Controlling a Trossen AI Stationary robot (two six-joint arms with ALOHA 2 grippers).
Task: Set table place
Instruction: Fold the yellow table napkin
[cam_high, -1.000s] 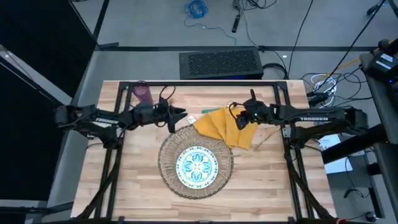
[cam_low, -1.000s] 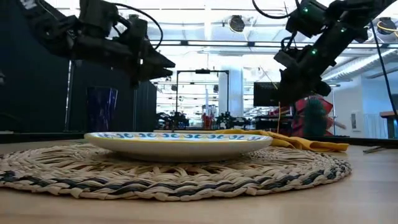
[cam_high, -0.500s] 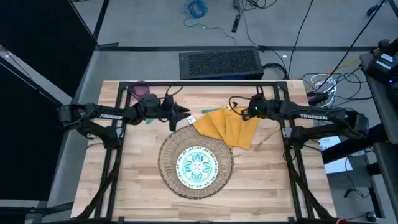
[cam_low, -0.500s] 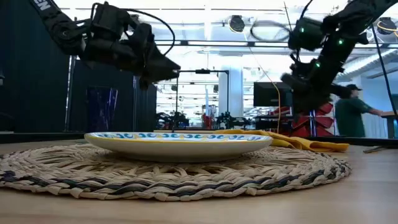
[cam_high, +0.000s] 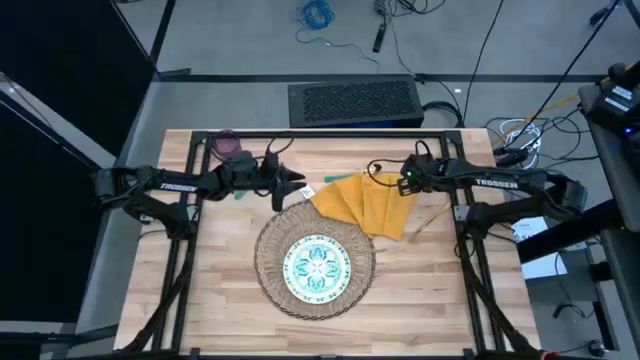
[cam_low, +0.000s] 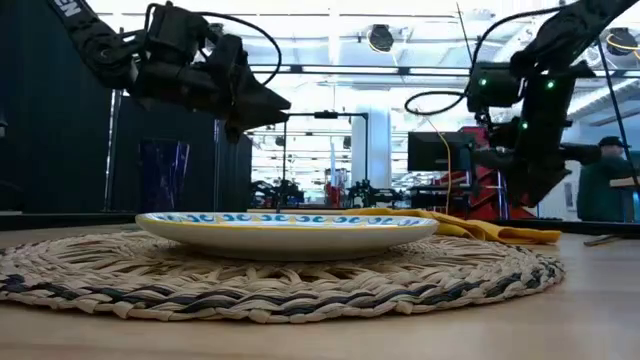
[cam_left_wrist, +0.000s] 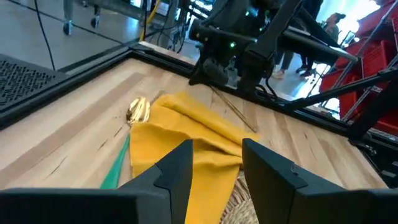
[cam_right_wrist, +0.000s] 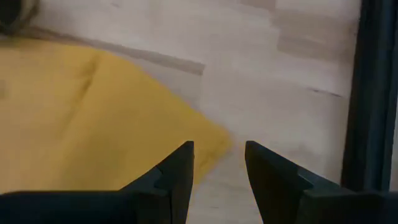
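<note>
Napkin (cam_high: 366, 203), mustard yellow, lies rumpled on the wooden surface (cam_high: 220, 290) just beyond the woven placemat (cam_high: 268, 262), which carries the plate (cam_high: 316, 265). Left end effector (cam_high: 296, 183) hovers beside the napkin, fingers apart, left of a gold-and-teal spoon (cam_left_wrist: 134, 116). Right end effector (cam_right_wrist: 217, 162) hangs over the napkin's far edge, fingers apart. Likely risk: pinching one loose layer would drag the cloth and scatter the cutlery.

Dark arms, apparently white "TROSSEN" lettering.
</note>
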